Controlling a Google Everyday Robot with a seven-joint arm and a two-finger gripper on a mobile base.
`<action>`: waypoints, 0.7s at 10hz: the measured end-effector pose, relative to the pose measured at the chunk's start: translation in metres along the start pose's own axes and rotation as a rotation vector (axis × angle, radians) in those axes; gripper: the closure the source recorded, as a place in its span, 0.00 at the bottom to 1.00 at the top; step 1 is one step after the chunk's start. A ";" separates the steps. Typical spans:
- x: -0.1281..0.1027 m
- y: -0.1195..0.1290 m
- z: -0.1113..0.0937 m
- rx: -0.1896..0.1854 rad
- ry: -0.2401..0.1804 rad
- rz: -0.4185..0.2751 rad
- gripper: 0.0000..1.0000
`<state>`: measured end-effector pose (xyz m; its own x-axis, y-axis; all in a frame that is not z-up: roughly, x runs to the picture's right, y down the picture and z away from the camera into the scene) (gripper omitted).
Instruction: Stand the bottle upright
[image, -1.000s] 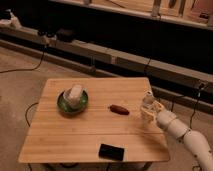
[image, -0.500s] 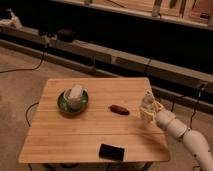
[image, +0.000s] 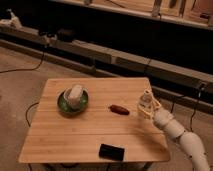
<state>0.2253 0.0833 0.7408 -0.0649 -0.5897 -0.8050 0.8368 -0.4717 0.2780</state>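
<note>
The bottle (image: 75, 94), pale and clear with a light label, lies tilted inside the green bowl (image: 63, 103) on the left half of the wooden table (image: 85, 135). My gripper (image: 145, 102) hovers at the table's right edge on its white arm, fingers pointing up and left. It is shut, with nothing recognisable in it. It is well to the right of the bowl and does not touch the bottle.
A small brown oblong object (image: 119, 109) lies between the bowl and the gripper. A flat black object (image: 111, 151) sits near the front edge. Behind the table runs a low ledge with cables (image: 30, 67), and a white pump bottle (image: 12, 19) stands at the far left.
The gripper has shifted very slightly to the left over the table's right edge. The bottle and the other objects have not moved.
</note>
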 end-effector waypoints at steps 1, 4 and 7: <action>-0.001 -0.001 0.000 0.002 0.001 -0.012 1.00; -0.001 -0.002 0.001 0.004 0.001 -0.013 1.00; -0.001 -0.003 0.000 0.004 0.001 -0.013 1.00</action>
<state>0.2227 0.0847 0.7407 -0.0756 -0.5826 -0.8092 0.8337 -0.4821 0.2692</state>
